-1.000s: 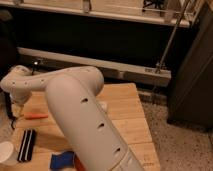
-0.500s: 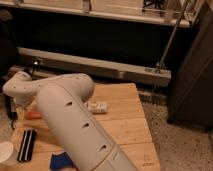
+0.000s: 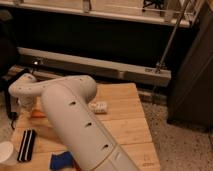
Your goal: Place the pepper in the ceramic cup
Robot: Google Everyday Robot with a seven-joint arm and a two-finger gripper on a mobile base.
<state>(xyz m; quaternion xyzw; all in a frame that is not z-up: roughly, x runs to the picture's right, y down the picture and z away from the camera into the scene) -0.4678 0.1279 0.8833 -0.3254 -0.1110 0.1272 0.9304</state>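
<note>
The pepper is a slim orange-red shape lying on the wooden table at the left, partly hidden behind my white arm. The ceramic cup is white and round, cut off at the lower left corner. My gripper hangs as a pale shape below the wrist at the table's left edge, just left of the pepper and well above the cup in the picture.
A white labelled bottle lies on the table right of my arm. A black block with a white stripe lies beside the cup. A blue object sits at the front edge. A dark cabinet stands at the right.
My arm has folded, and its elbow now sits slightly lower over the table. The wrist has shifted slightly down by the pepper. The pepper and cup have not moved.
</note>
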